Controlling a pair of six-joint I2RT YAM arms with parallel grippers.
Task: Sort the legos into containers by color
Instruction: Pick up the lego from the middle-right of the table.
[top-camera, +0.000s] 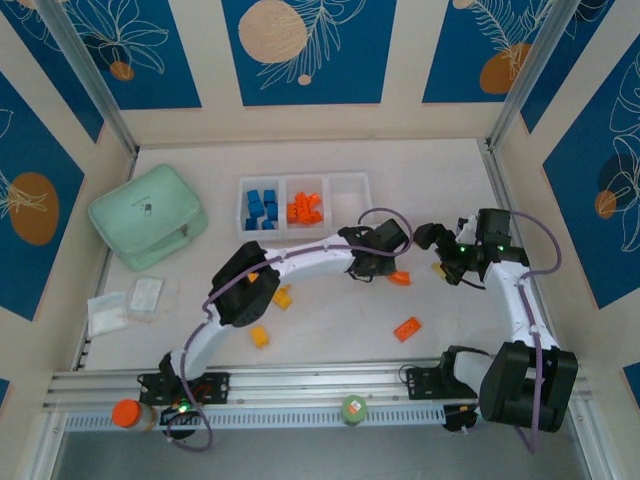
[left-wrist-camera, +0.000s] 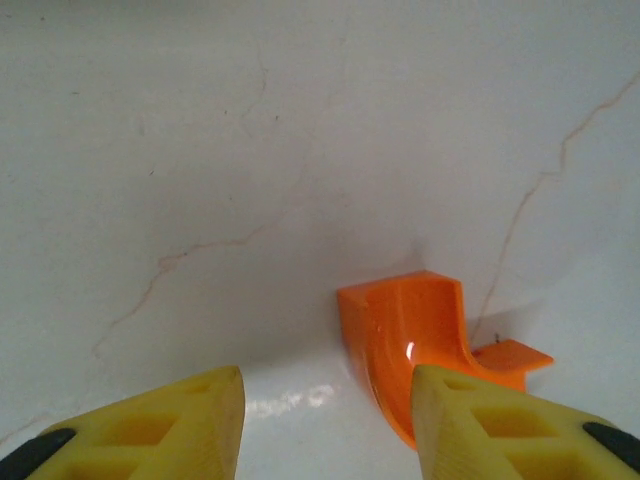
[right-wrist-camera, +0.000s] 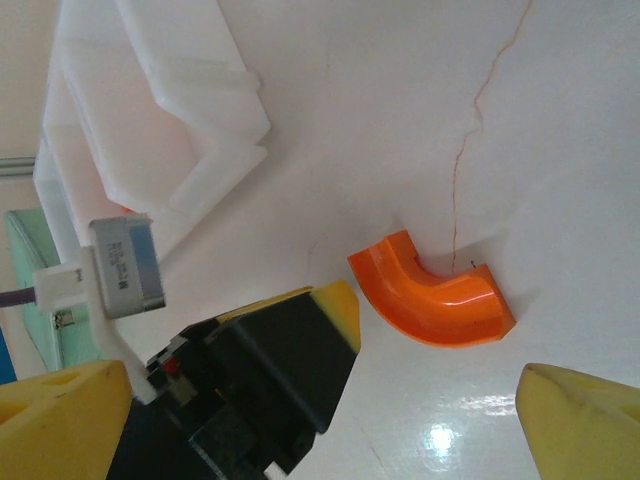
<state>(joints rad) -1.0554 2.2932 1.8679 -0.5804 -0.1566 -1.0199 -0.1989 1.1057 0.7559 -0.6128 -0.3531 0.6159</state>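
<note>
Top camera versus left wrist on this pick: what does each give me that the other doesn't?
Top camera: the tray with blue legos in its left compartment, orange legos in the middle, nothing visible in the right; loose yellow bricks and an orange brick on the table.
Left wrist: the left gripper open, low over the table, with the orange arch off-centre, partly behind the finger on the picture's right.
Both: that arch at the left gripper's fingertips.
</note>
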